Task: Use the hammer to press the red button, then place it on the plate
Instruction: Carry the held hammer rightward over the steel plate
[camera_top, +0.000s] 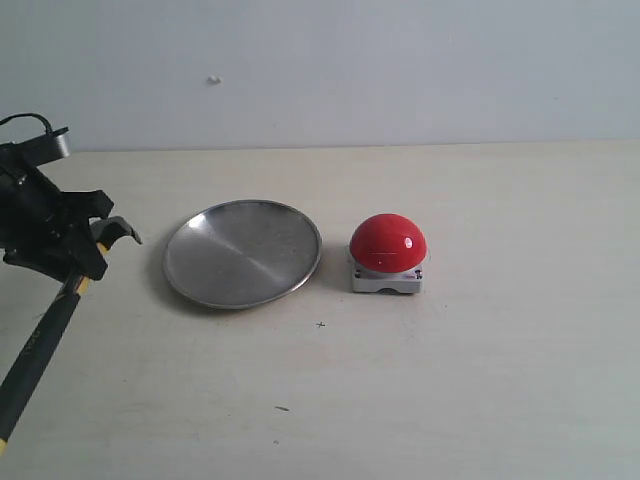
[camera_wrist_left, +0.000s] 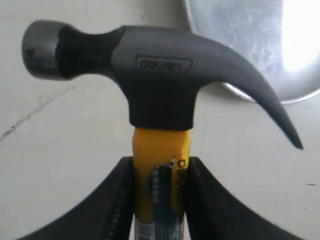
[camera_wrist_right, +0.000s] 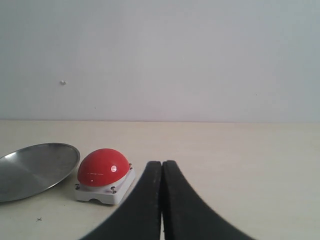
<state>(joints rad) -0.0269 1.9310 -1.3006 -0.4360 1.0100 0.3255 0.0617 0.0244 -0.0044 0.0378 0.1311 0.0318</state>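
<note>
Soft even light; glare on plate (camera_wrist_left: 300, 30)

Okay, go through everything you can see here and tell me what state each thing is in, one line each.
Hammer: gripped at its yellow neck by the left gripper, left of the plate.
Left gripper: closed on the hammer.
Right gripper: shut, holding nothing.
Red button: on the table right of the plate, nothing touching it.
Plate: flat on the table, empty.
</note>
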